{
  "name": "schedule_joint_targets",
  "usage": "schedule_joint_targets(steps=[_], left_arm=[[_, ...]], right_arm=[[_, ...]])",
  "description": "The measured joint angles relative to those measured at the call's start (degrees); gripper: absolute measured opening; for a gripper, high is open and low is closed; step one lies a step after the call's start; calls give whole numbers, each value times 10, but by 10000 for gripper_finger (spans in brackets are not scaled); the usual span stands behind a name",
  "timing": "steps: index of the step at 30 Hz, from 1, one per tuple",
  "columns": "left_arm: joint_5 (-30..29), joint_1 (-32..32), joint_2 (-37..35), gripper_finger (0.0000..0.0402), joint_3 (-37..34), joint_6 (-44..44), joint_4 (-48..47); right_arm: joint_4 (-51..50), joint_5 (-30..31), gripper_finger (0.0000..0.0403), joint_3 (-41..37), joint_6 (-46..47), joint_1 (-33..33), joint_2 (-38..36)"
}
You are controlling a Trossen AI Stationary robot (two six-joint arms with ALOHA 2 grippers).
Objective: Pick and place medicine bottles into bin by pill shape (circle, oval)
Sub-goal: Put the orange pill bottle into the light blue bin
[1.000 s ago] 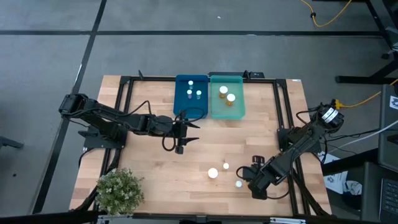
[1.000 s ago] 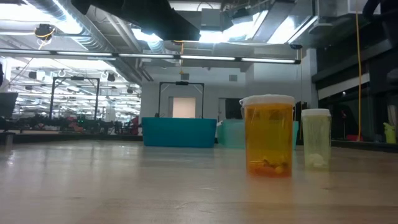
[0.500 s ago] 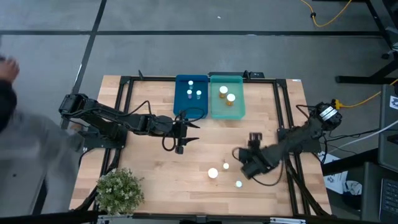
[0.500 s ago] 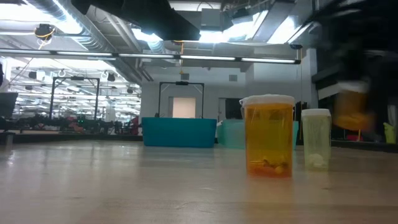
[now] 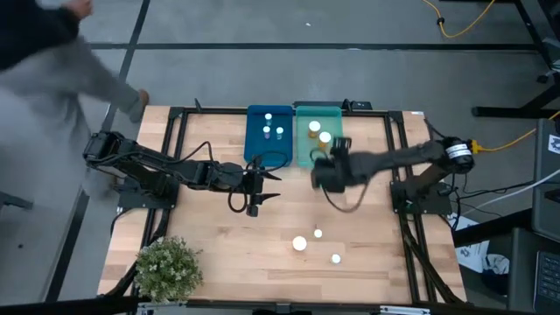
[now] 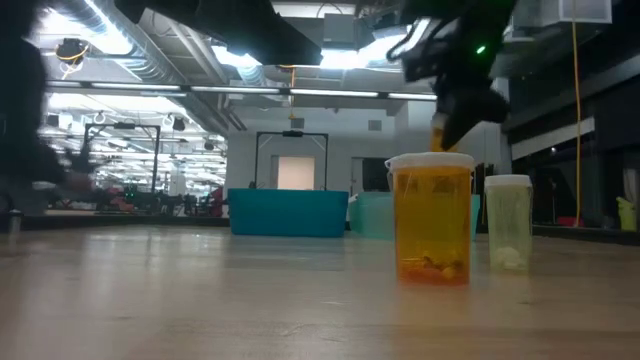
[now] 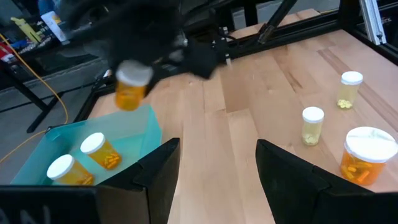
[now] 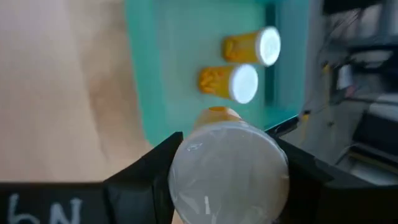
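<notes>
R end effector [image 5: 320, 171] is up off the desk [image 5: 210, 245], at the near edge of the teal bin [image 5: 336, 157], clamped on an amber bottle [image 7: 129, 87] w/ white cap. In R wrist view the cap [image 8: 227, 172] sits right betw. the two fingers [image 8: 140, 180], bottle body pointing toward the teal bin beyond it. L wrist view shows same bottle hanging upright just over the bin's corner, not inside yet. Arm is blurred in high view.

Teal bin already has 2 amber bottles [image 5: 319, 134] lying in it, side by side. Blue bin [image 5: 254, 144], touching teal bin on its L side, holds 3 small slim bottles [image 5: 273, 128].

3 bottles left on desk, well apart from R end effector, toward front edge: one wide amber [image 5: 299, 244], two slim ones [image 5: 318, 234] [image 5: 335, 258] near it. Low view: wide amber one [image 6: 432, 217] upright w/ pills at bottom, slim clear one [image 6: 508, 221] just beside it, also upright.

L end effector [image 5: 262, 186] hovers mid-desk, just in front of blue bin, fingers [image 7: 158, 177] spread apart, nothing betw. them.

Small plant [image 5: 168, 268] at front L corner of desk. A person in grey trousers walks past at far L corner, foot [image 5: 137, 102] near desk edge, well apart from both arms.
</notes>
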Motion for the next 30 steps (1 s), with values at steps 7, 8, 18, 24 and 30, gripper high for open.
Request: schedule_joint_targets(steps=[7, 8, 18, 24, 30], left_arm=[[0, 0, 0, 202, 0, -1, 0], [0, 0, 0, 202, 0, -1, 0], [0, 0, 0, 202, 0, 0, 0], [0, 0, 0, 202, 0, 0, 2], [0, 0, 0, 202, 0, 0, 2]], right_arm=[[89, -52, 207, 0, -164, -183, 0], [105, -66, 204, 0, -188, -209, -1], [220, -300, 209, 0, -237, -427, 17], [236, -354, 201, 0, -239, -459, 59], [271, -360, 205, 0, -242, -461, 101]])
